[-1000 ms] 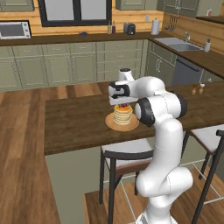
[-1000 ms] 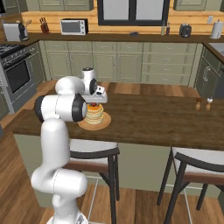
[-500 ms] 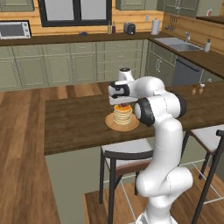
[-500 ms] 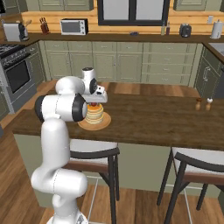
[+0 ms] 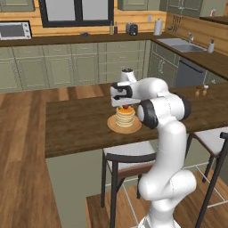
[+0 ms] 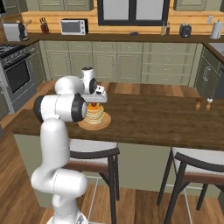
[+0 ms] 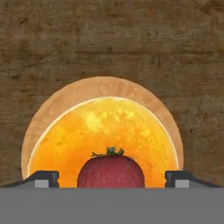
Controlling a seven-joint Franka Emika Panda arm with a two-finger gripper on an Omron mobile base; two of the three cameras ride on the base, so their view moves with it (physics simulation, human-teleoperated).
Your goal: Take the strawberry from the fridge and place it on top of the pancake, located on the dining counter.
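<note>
1. The hand hangs straight above the pancake, pointing down, with its two dark fingertips spread wide apart, one on each side of the strawberry.
2. Neither fingertip touches the strawberry; a clear gap shows on both sides.
3. The strawberry sits on top of the pancake, near the stack's middle, its green leaves showing.
4. The pancake stack rests on a round light-brown plate.
5. The plate stands on the dark wooden worktop, close to the side where the stools are.
6. From the right, the strawberry shows as a red spot under the hand, atop the stack.
7. A dark-framed stool stands below the worktop edge.
</note>
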